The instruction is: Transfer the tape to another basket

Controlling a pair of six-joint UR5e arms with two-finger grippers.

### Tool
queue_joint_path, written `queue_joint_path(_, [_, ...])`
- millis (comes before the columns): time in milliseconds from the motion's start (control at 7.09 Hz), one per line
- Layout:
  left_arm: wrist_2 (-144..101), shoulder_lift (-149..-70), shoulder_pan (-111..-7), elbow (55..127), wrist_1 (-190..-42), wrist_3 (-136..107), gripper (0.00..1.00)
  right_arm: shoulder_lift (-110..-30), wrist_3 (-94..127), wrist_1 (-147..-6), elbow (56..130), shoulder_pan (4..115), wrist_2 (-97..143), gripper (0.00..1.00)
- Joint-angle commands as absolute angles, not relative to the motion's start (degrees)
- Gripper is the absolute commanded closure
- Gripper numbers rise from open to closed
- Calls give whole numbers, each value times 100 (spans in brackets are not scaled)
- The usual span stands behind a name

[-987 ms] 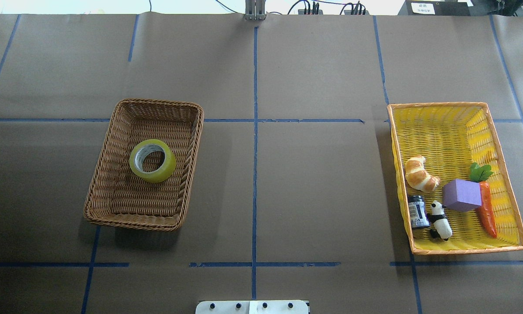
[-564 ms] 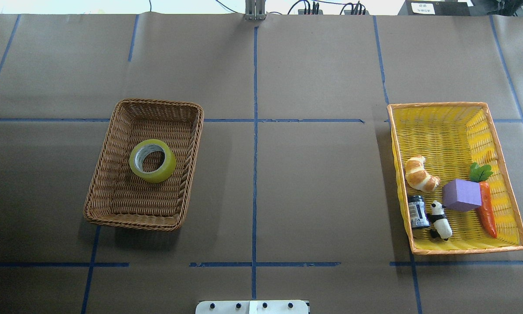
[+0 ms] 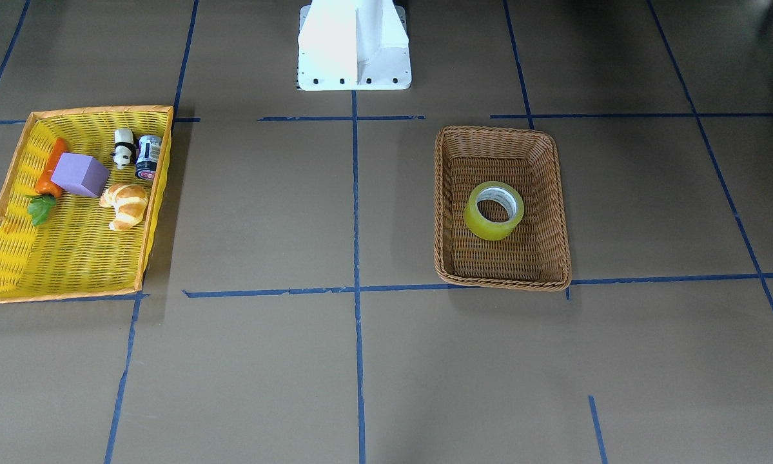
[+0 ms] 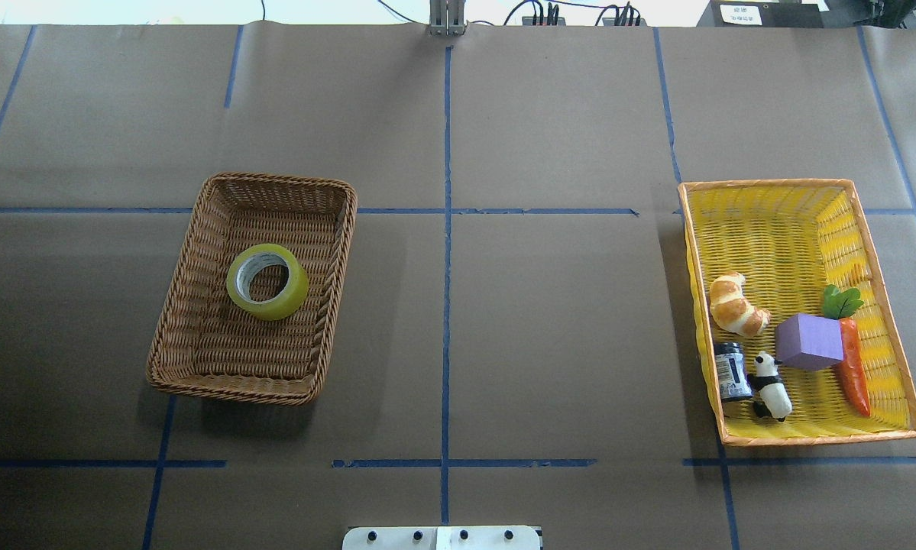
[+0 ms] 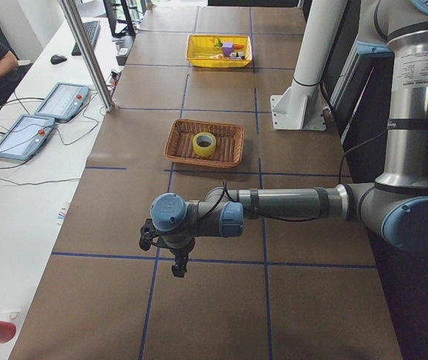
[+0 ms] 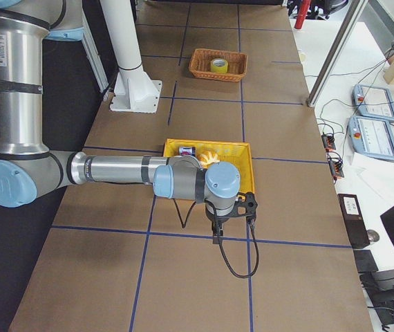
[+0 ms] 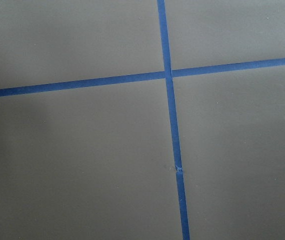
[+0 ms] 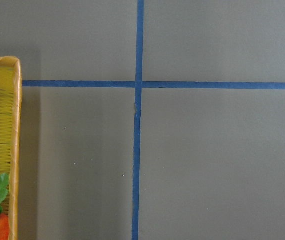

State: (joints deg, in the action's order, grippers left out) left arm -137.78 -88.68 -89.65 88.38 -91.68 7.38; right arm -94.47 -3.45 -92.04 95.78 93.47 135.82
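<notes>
The tape, a yellow roll with a white core, lies flat in the middle of the brown wicker basket on the table's left half. It also shows in the front view inside the same basket. My left gripper shows only in the exterior left view, low over bare table well short of the basket; I cannot tell whether it is open. My right gripper shows only in the exterior right view, just past the yellow tray; I cannot tell its state either.
A bright yellow tray with an orange rim stands at the right and holds a croissant, a purple block, a carrot, a panda figure and a small can. Blue tape lines grid the brown table.
</notes>
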Motion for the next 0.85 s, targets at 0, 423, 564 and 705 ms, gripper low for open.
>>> queue_joint_path(0, [-13781, -8868, -8965, 8842, -9167, 738, 0, -9457, -308, -9149, 9527, 9352, 13640, 0])
queue_joint_path(423, [-13781, -8842, -8965, 8824, -9176, 738, 0, -9457, -299, -9149, 9527, 9352, 13729, 0])
queue_joint_path(564, [-13790, -8833, -8965, 8833, -9176, 738, 0, -9457, -299, -9149, 9527, 9352, 13729, 0])
queue_joint_path(705, [-13781, -8833, -8965, 8833, -9176, 738, 0, -9457, -299, -9149, 9536, 9352, 13729, 0])
